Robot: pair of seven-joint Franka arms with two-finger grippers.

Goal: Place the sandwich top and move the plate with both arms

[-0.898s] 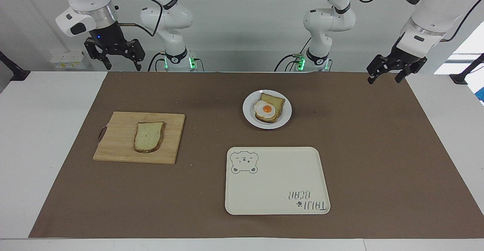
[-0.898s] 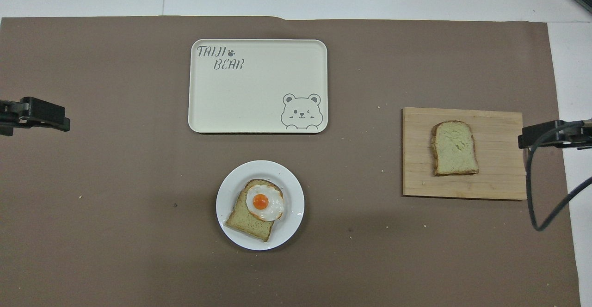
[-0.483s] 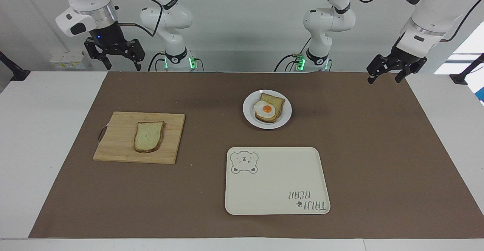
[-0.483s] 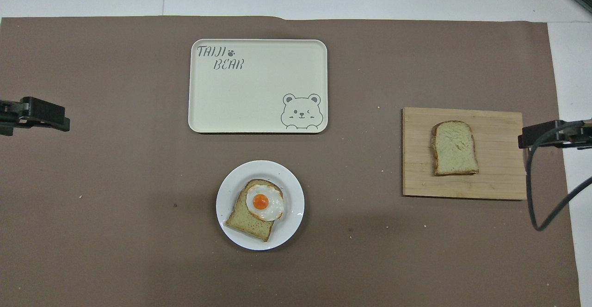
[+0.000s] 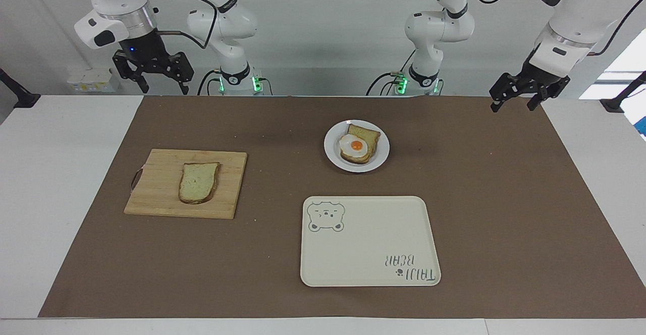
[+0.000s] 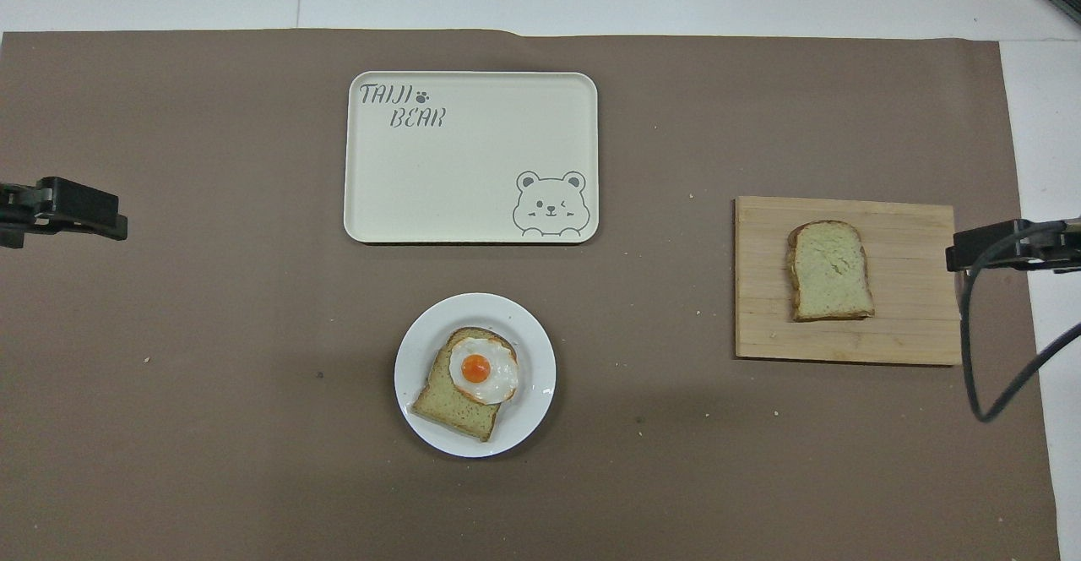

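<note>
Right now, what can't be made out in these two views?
- Bread under the fried egg: overhead view, the egg hides part of its face.
- Left gripper and right gripper: overhead view, cut off by the side edges.
- Underside of the sandwich top: both views, it lies flat on the cutting board.

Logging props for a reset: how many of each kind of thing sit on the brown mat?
Bread slices: 2
Fried egg: 1
Plate: 1
Tray: 1
Cutting board: 1
Total: 6
</note>
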